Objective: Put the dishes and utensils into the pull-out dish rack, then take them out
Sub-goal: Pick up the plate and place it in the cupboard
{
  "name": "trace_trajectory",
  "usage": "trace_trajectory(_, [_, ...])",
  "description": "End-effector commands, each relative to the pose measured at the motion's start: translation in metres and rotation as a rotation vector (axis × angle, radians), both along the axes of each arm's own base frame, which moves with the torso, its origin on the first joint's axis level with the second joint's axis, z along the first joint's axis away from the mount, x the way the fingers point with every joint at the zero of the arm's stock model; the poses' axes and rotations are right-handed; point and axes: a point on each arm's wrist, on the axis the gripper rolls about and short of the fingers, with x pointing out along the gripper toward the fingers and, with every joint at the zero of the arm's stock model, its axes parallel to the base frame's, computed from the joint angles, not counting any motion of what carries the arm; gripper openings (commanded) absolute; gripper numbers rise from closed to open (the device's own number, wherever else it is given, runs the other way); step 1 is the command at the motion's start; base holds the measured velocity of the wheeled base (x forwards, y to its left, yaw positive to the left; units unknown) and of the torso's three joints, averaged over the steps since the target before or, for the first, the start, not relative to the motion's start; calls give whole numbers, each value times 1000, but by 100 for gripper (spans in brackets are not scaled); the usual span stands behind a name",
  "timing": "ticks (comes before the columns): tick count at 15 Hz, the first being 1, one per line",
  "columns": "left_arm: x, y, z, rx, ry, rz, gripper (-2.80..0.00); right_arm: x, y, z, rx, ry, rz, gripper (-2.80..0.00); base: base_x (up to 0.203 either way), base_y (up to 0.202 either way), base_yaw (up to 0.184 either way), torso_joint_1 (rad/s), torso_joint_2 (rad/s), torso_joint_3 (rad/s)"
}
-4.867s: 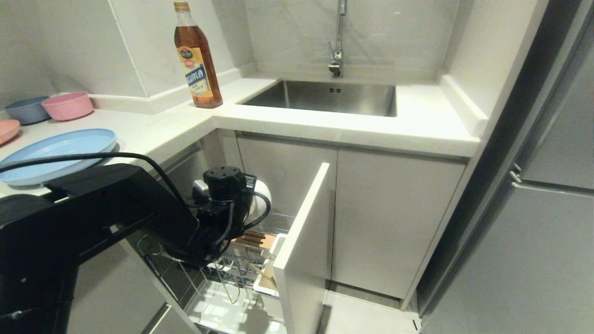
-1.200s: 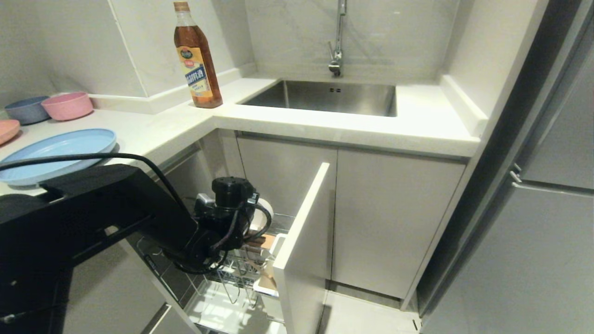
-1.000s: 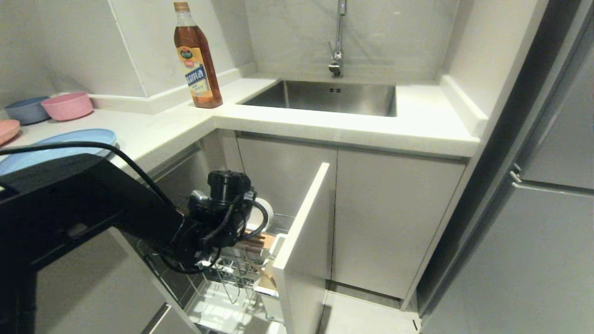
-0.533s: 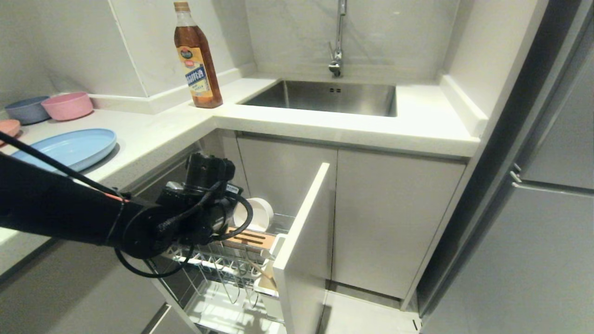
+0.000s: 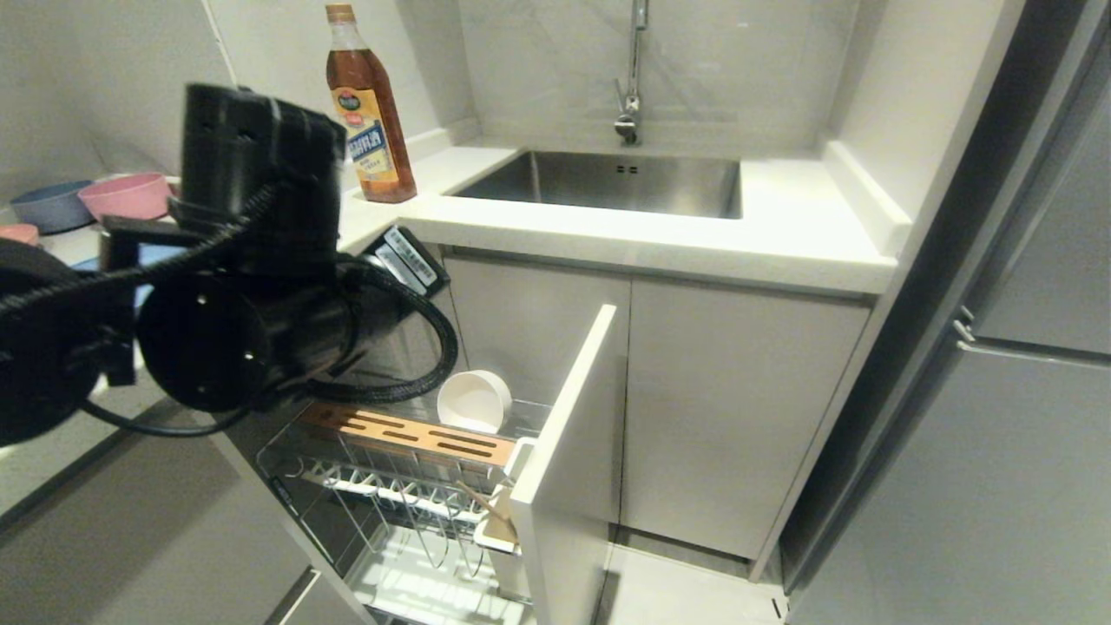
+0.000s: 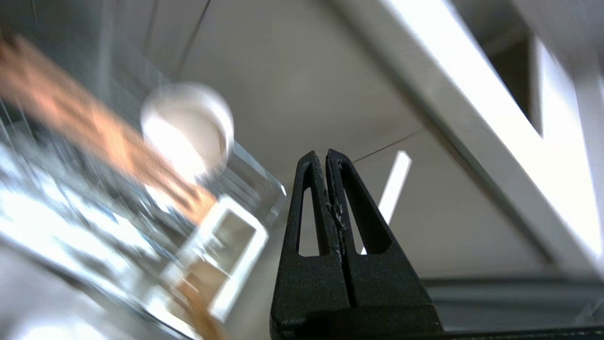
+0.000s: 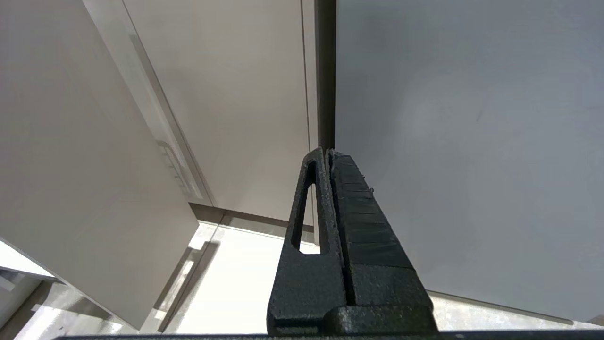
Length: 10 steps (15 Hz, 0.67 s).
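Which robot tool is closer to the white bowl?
Left. The left tool hangs empty above the rack, facing the white bowl. The right tool is parked by plain cabinet doors.

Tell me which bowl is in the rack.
The white bowl, tipped on its side behind the wood strip. The pink bowl and grey-blue bowl sit on the counter.

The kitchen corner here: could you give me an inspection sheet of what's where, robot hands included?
Surface: white counter with sink.
Job's things: rack pulled out; white bowl on its side at the rack's back; chopsticks in the front holder; blue plate mostly hidden behind the arm; spoon not seen.
Clutter: bottle, pink bowl, grey-blue bowl.
Grippers: left gripper shut, empty, raised above the rack; right gripper shut, empty, parked by cabinet doors.
Cables: black cable looping off the left arm.
Surroundings: tap, grey fridge.
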Motion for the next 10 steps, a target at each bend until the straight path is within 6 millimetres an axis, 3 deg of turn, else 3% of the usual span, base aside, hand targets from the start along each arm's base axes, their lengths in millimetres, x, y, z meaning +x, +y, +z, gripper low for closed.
trace_trajectory(1, [-14, 7, 31, 217, -89, -77, -280, 0, 0, 0, 0, 0, 0, -280, 0, 0, 0, 0, 0, 0])
trace_trajectory(3, [-14, 19, 57, 421, -144, -78, -280, 0, 0, 0, 0, 0, 0, -280, 0, 0, 0, 0, 0, 0])
trace_trajectory(5, [-3, 45, 63, 543, -91, 5, -280, 0, 0, 0, 0, 0, 0, -280, 0, 0, 0, 0, 0, 0])
trace_trajectory(8, [17, 83, 66, 616, 28, 144, -280, 0, 0, 0, 0, 0, 0, -280, 0, 0, 0, 0, 0, 0])
trace_trajectory(10, [34, 92, 72, 622, 48, 207, -280, 0, 0, 0, 0, 0, 0, -280, 0, 0, 0, 0, 0, 0])
